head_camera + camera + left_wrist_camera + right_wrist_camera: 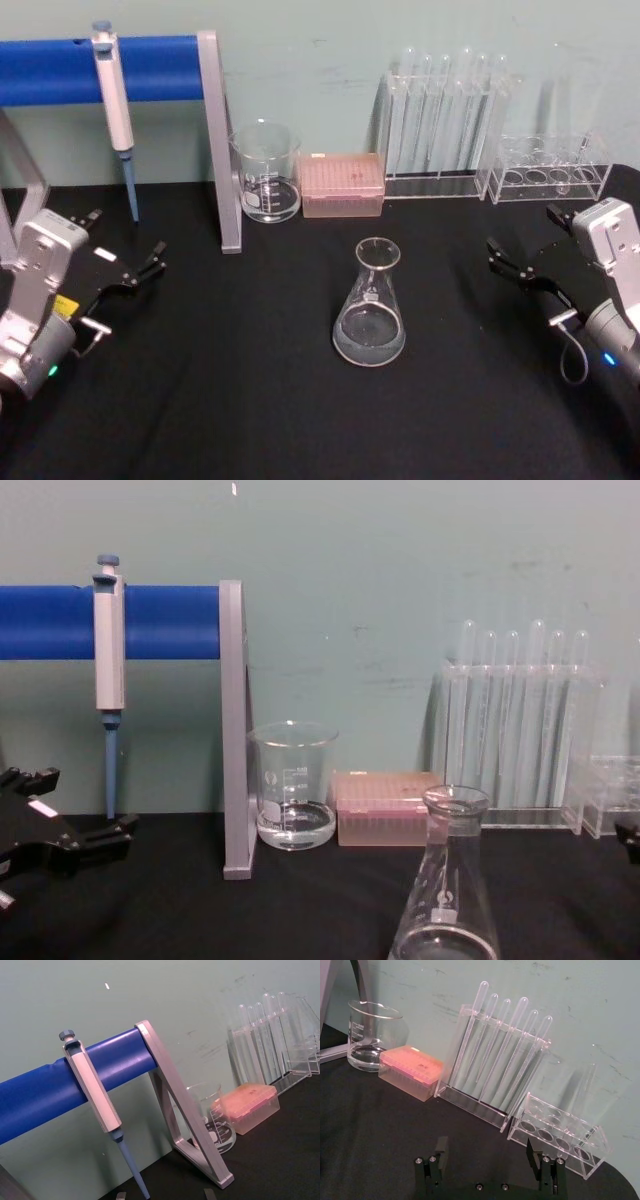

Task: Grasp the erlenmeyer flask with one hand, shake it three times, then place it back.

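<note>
Erlenmeyer flask stands upright on black tabletop before pale-green wall.

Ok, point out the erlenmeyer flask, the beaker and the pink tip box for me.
Erlenmeyer flask (369,312): head view, on the sloping glass wall below the neck.
Beaker (267,180): head view, on its printed front wall.
Pink tip box (343,178): head view, on its lid.

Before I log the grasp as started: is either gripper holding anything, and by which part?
Nothing is held. The left gripper and right gripper are open and empty; the erlenmeyer flask stands untouched between them.
</note>
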`<action>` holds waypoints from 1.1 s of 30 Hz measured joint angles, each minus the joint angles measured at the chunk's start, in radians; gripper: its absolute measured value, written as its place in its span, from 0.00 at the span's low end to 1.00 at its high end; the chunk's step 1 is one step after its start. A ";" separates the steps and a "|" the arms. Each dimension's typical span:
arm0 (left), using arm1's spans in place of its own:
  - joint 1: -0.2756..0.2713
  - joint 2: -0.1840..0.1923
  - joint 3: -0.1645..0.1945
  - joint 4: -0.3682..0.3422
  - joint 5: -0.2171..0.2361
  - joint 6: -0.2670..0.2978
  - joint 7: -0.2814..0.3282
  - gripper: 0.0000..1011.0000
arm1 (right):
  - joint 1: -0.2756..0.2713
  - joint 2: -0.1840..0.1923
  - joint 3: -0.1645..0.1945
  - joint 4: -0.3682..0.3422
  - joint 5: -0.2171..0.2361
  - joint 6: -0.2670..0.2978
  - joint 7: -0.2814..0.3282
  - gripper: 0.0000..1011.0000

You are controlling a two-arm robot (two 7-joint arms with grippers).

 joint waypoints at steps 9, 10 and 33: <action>0.000 0.000 0.000 0.000 0.000 0.000 0.000 0.99 | 0.000 0.000 0.000 0.000 0.000 0.000 0.000 0.99; 0.000 0.000 0.000 0.000 0.000 0.000 0.000 0.99 | 0.000 0.000 0.000 0.000 0.000 0.000 0.000 0.99; 0.000 0.000 0.000 0.000 0.000 0.000 0.000 0.99 | 0.000 0.000 0.000 0.000 0.000 0.000 0.000 0.99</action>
